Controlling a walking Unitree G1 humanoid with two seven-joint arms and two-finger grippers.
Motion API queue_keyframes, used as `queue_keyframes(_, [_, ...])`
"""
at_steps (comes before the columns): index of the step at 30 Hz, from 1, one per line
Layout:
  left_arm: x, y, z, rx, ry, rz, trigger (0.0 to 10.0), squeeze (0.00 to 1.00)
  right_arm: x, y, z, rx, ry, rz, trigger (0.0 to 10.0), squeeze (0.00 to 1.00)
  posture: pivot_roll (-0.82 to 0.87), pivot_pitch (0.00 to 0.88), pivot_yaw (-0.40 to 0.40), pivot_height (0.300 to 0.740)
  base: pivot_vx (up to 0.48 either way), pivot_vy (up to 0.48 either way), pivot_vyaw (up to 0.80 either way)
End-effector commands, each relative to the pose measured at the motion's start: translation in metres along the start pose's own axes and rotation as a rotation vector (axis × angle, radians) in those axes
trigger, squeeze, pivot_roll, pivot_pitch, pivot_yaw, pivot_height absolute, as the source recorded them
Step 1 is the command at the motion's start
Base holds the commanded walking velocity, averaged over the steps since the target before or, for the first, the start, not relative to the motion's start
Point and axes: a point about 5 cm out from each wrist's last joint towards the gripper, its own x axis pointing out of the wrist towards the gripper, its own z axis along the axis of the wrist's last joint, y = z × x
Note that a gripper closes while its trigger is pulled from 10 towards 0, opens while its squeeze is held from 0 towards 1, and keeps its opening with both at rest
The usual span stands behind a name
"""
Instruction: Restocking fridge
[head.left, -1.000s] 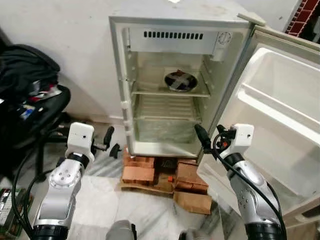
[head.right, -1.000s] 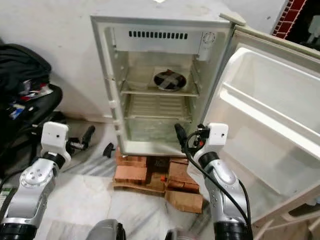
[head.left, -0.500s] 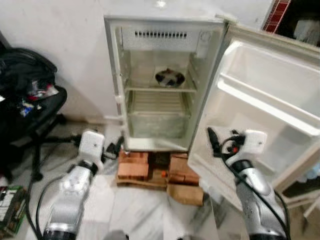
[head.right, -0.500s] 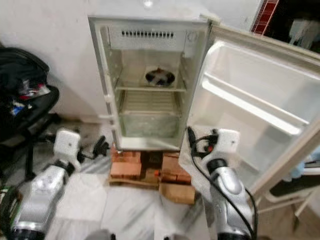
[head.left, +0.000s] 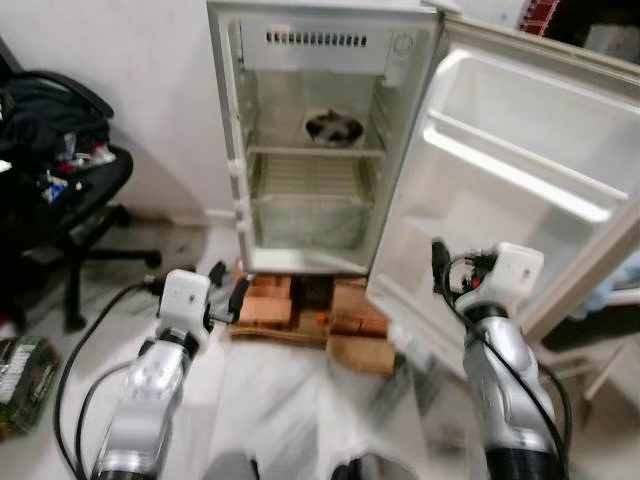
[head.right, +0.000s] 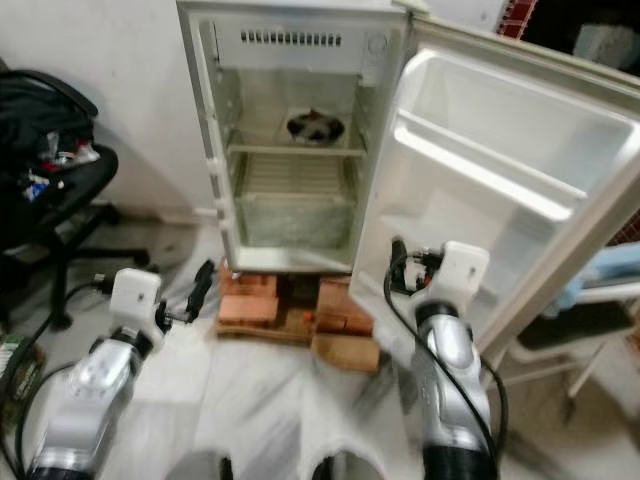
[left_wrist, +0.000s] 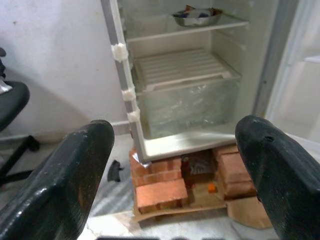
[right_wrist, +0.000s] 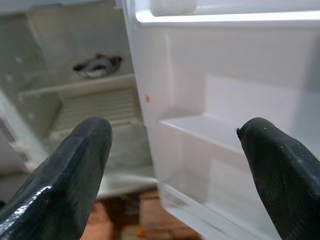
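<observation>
Flanking open fridge (head.left: 310, 150): office chair (head.left: 60, 200), bricks (head.left: 300, 310) beneath.

bricks (head.left: 268, 310) stacked on cardboard (head.left: 360, 353), on marble floor (head.left: 290, 400) | black office chair (head.left: 70, 200) by white wall (head.left: 150, 110), heaped with dark bag (head.left: 45, 105) and clutter | green box (head.left: 22, 372) on floor near chair base | black cables (head.left: 90, 340) hang from my arms
</observation>
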Motion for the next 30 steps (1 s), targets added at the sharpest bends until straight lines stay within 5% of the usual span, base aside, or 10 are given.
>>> queue_keyframes(1, [0.001, 0.004, 0.006, 0.008, -0.025, 0.017, 10.0, 0.00, 0.001, 0.005, 0.004, -0.029, -0.028, 0.033, 10.0, 0.00, 0.01, 0.000, -0.074, 0.740, -0.277, 0.000, 0.00])
queue_keyframes(9, [0.006, -0.001, 0.010, 0.000, -0.040, 0.013, 10.0, 0.00, 0.005, 0.004, 0.011, -0.149, -0.050, 0.058, 10.0, 0.00, 0.00, 0.000, -0.087, 0.740, -0.330, 0.000, 0.00])
queue_keyframes(19, [0.002, -0.003, 0.009, -0.036, -0.063, 0.020, 10.0, 0.00, 0.011, 0.001, 0.014, -0.119, -0.053, 0.065, 10.0, 0.00, 0.00, 0.000, -0.100, 0.740, -0.053, 0.000, 0.00])
queue_keyframes(30, [0.002, -0.005, 0.009, -0.031, -0.064, 0.016, 10.0, 0.00, 0.015, 0.002, 0.015, -0.096, -0.051, 0.082, 10.0, 0.00, 0.00, 0.005, -0.098, 0.740, 0.369, -0.294, 0.00])
